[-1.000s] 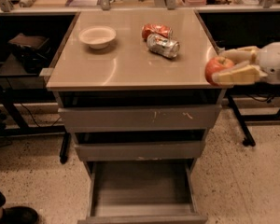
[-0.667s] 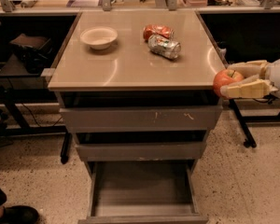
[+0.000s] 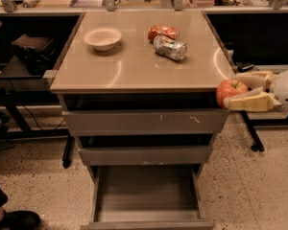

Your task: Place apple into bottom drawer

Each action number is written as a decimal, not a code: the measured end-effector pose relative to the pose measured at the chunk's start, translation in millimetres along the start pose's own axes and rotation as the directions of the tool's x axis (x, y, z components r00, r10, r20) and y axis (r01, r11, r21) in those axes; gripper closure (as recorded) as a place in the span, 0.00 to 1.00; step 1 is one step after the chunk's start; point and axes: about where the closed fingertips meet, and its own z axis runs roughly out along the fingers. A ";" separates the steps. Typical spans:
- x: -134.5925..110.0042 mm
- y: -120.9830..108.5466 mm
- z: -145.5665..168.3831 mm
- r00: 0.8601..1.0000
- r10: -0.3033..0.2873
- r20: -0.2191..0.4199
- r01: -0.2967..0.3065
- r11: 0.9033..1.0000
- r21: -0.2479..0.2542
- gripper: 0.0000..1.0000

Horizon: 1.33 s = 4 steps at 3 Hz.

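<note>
Change: my gripper (image 3: 234,94) and the apple (image 3: 229,89) have sunk since a second ago, closer to the level of the cabinet top.
Cabinet (image 3: 134,68): grey, tan top, three drawers.
Bottom drawer (image 3: 146,193): pulled out, well below and left of the apple.
Upper drawers (image 3: 144,122): scratched fronts, stacked above it.
Gripper: off the cabinet's right edge, my fingers clamped on the apple.
Apple: held in the air, just beside the cabinet top's right edge.
Bowl (image 3: 102,37): white, back left on top.
Cans: crushed red can (image 3: 163,32) touching silver can (image 3: 169,48), back right.
</note>
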 end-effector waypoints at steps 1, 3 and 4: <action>32.0 28.3 1.2 0.998 -0.037 0.050 0.033 0.996 0.077 1.00; 134.4 60.6 23.4 0.999 0.007 0.046 -0.014 0.990 0.139 1.00; 135.3 61.2 24.3 0.999 0.009 0.046 -0.015 0.990 0.138 1.00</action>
